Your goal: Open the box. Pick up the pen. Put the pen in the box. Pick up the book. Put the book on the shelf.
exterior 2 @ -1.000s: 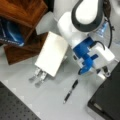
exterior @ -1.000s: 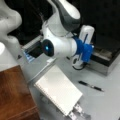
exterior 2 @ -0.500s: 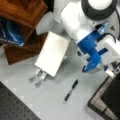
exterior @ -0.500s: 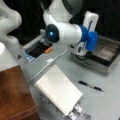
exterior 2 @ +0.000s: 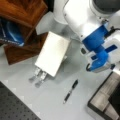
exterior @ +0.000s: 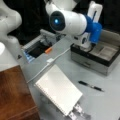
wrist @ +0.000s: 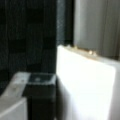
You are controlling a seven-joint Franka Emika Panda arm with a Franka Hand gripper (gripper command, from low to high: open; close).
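At a front view's left: the shelf (exterior: 15, 95), dark reddish-brown, flat top bare. Just up and right of it, a grey tray (exterior: 37, 47) with a dark hollow, and a white cable (exterior: 50, 62) trailing across the grey table (exterior: 110, 105).

Toward the middle: the book (exterior: 58, 90), white, cover up, tilted on a silver slatted stand (exterior: 78, 112); not on the shelf. Seen in both front views, with the stand's feet (exterior 2: 37, 77) poking out below the book (exterior 2: 52, 53) and the shelf (exterior 2: 20, 52) close at its left.

Right of the book: the pen (exterior: 90, 86), black with a silvery band, flat on the table, apart from everything, outside the box. Shows likewise between book and box (exterior 2: 70, 91).

Further right: the gripper (exterior: 87, 47), hanging under the white-and-blue arm, at the back of the box (exterior: 95, 62). Cannot tell whether its jaws stand apart or together; holds the box's lid.

At far right: the box, lid already raised at the back, beige compartments exposed, 1 corner (exterior 2: 105, 102) showing. Wrist view: a blurred white surface against dark.
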